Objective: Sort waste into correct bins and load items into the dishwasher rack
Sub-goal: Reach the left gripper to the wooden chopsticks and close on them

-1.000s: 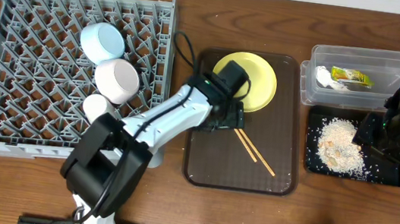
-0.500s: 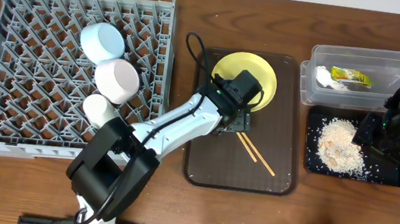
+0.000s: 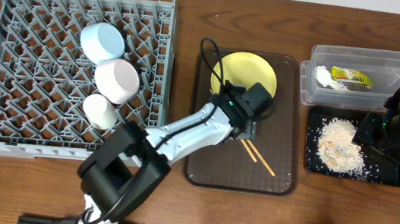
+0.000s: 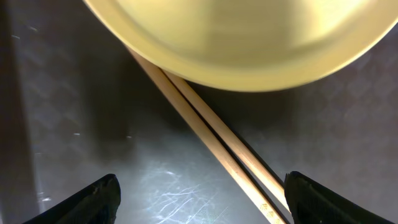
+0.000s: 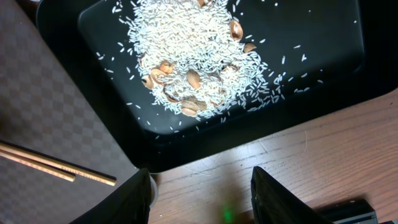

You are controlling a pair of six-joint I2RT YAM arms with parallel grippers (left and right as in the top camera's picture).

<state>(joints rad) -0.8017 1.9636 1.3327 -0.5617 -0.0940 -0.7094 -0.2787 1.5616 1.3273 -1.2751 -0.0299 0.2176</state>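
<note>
A yellow plate (image 3: 239, 72) and a pair of wooden chopsticks (image 3: 259, 157) lie on the brown serving tray (image 3: 205, 166). My left gripper (image 3: 248, 130) hovers low over the chopsticks' upper end, just below the plate's rim. In the left wrist view it (image 4: 202, 199) is open, and the chopsticks (image 4: 211, 137) run diagonally from under the plate (image 4: 236, 37) toward its right finger. The grey dishwasher rack (image 3: 29, 68) holds a light blue bowl (image 3: 102, 42), a white bowl (image 3: 117, 80) and a small pale cup (image 3: 98, 110). My right gripper (image 5: 202, 199) stands part open and empty above the black tray (image 5: 323, 74).
The clear tub (image 3: 371, 56) at the back right contains a yellow-green wrapper (image 3: 351, 75) and a white scrap (image 3: 324, 77). Beige food scraps (image 3: 339, 143) are piled in the black tray (image 3: 391, 177). Bare wooden table lies in front of both trays.
My left arm has shifted slightly near the chopsticks' upper end. The right arm has not moved.
</note>
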